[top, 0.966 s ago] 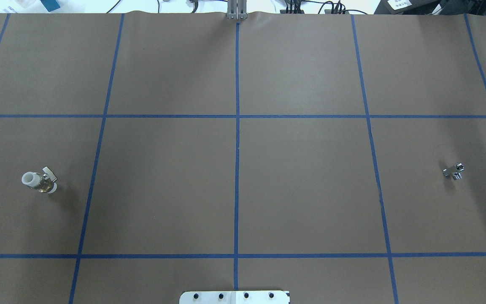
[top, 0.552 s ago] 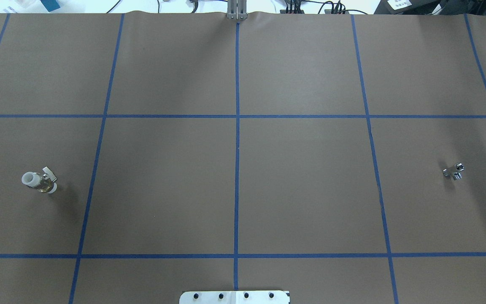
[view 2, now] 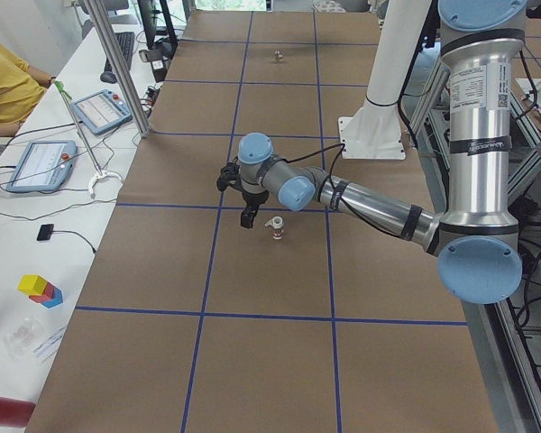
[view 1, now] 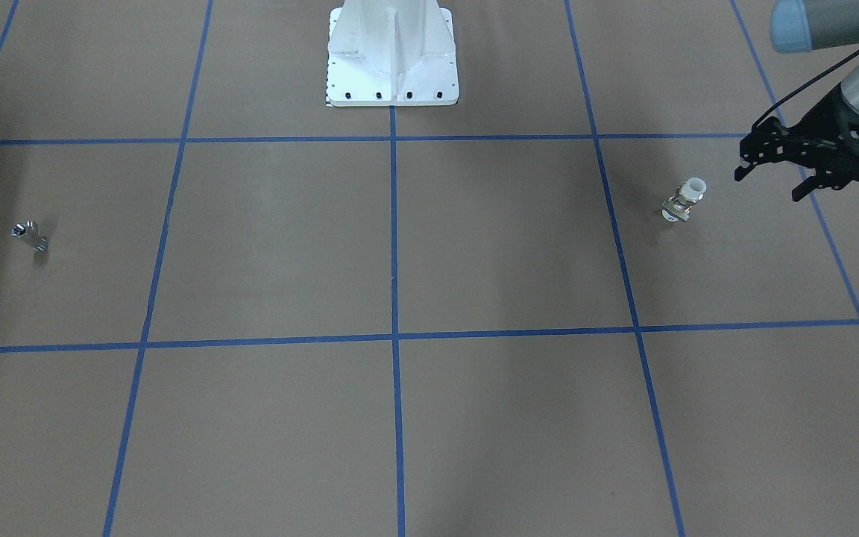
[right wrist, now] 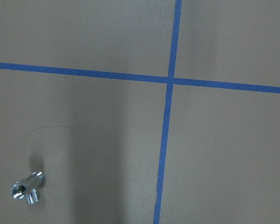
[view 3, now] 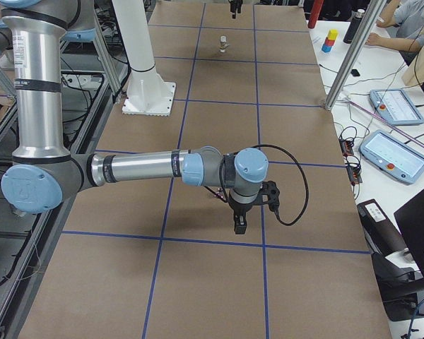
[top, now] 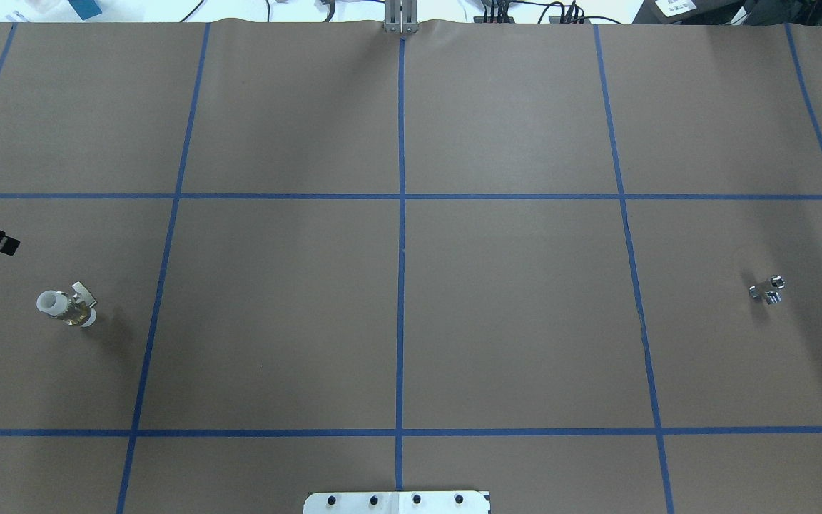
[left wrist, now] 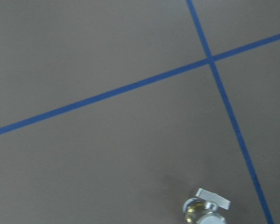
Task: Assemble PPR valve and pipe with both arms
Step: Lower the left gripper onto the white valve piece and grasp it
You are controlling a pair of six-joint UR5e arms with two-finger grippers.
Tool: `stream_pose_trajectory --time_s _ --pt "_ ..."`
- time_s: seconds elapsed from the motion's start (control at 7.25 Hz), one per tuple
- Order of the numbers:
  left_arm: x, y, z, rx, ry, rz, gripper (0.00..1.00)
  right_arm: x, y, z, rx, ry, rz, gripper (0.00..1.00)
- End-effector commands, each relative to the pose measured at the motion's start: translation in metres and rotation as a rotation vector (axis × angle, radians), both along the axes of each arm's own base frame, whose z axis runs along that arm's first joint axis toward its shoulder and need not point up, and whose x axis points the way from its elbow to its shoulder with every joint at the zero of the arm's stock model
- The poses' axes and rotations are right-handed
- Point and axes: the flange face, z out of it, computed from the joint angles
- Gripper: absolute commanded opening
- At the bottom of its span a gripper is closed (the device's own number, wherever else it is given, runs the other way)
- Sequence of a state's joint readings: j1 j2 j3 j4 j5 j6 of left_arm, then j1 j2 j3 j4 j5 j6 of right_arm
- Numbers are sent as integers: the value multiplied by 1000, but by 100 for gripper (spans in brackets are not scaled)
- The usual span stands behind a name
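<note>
While left jaws gape empty near the PPR valve (view 1: 685, 201), right jaws are open and empty too.

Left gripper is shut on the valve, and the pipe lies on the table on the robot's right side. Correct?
Not quite. The left gripper is open and holds nothing; it hangs beside the PPR valve, which stands free on the table, as the exterior front-facing view shows. The pipe does lie on the table on the robot's right side.

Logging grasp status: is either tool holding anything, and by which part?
Nothing is held. The left tool is open, apart from the PPR valve; the pipe lies free on the table.
</note>
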State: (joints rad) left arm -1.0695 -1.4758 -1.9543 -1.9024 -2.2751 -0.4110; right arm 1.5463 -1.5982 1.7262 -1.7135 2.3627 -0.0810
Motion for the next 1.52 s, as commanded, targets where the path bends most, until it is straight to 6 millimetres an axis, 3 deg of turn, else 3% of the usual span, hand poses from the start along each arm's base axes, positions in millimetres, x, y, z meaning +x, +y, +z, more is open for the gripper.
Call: stream_pose_trajectory --time_s 0.0,0.41,0.69,0.83,1.38 --pt "48 32 11 19 -27 -52 100 0 1 -4 6 -1 1 100" --pt "79 49 22 -11 -43 9 100 0 1 -4 6 0 1 100" --pt "88 54 31 -26 -57 30 100 0 1 -4 6 -1 1 100" --pt "94 54 42 -38 -68 40 100 0 1 -3 5 -1 1 100" --pt "105 44 41 -37 -66 41 100 -1 1 -3 3 -1 -1 100"
